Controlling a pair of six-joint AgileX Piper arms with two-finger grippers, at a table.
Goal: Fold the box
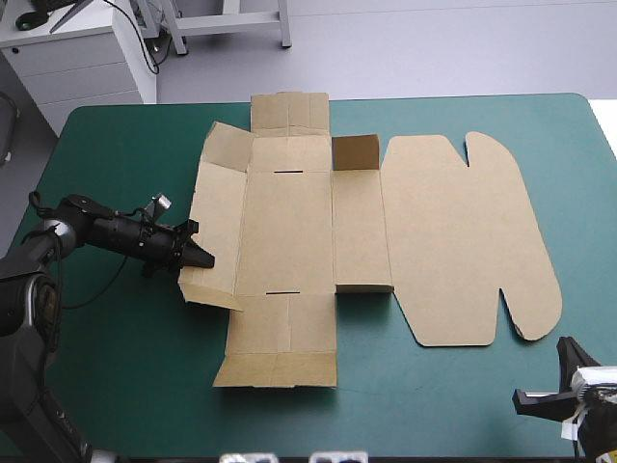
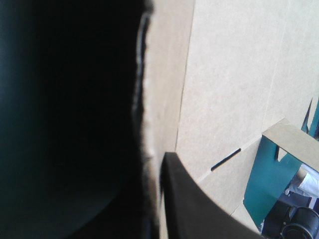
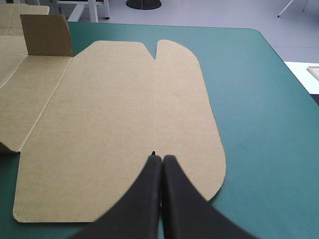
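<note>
The brown box [image 1: 289,231] lies as a cut sheet on the teal-green cover, mostly flat. One small flap [image 1: 355,152] stands upright near the far edge. My left gripper [image 1: 201,258] is at the sheet's left side, shut on the left wall panel, whose near corner flap [image 1: 207,289] is lifted a little. In the left wrist view the board's edge [image 2: 149,124] runs between the fingers of the left gripper [image 2: 154,164]. My right gripper [image 1: 564,352] is at the table's near right corner, shut on nothing. In its own view the right gripper [image 3: 157,157] points over the rounded lid [image 3: 119,114].
Bare teal-green cover [image 1: 116,367] surrounds the sheet on all sides but the far one, widest at the left. A white cabinet [image 1: 87,58] stands beyond the table's far left corner. The upright flap [image 3: 47,35] is far ahead of the right gripper.
</note>
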